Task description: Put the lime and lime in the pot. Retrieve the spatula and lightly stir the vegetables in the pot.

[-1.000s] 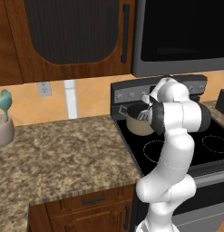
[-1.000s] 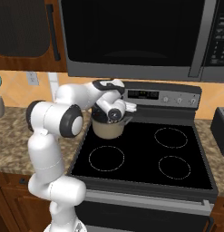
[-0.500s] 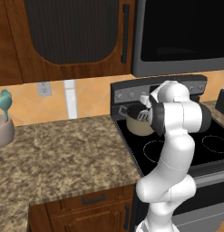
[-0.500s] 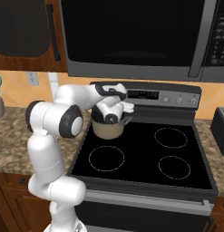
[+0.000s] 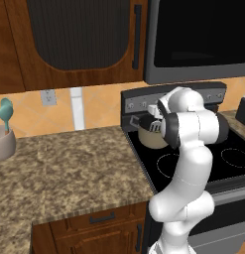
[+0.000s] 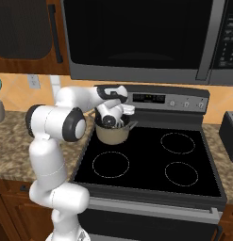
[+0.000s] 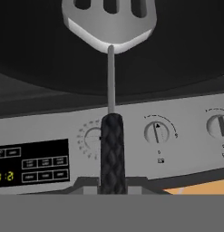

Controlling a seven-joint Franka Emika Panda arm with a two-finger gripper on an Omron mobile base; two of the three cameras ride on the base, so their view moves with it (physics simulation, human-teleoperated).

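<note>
The beige pot (image 6: pixel 111 136) sits on the stove's back left burner, also visible as the pot (image 5: pixel 148 140) behind my arm. My gripper (image 6: pixel 111 120) hangs just over its rim, shut on the black handle of the spatula (image 7: pixel 112 149). The slotted silver spatula head (image 7: pixel 109 22) points away from the hand against a dark surface. A bit of the spatula head (image 5: pixel 154 127) shows at the pot's rim beside my gripper (image 5: pixel 159 119). Both limes are hidden; I cannot see into the pot.
The black stove top (image 6: pixel 151 164) has three bare burners. Its control panel (image 7: pixel 168 136) rises right behind the pot, and a microwave (image 6: pixel 137 37) hangs low above. A teal utensil (image 5: pixel 5 113) stands in a holder far left on the granite counter (image 5: pixel 69 173).
The hand has shifted a little over the pot with the spatula still in its grip. The pot has stayed where it was.
</note>
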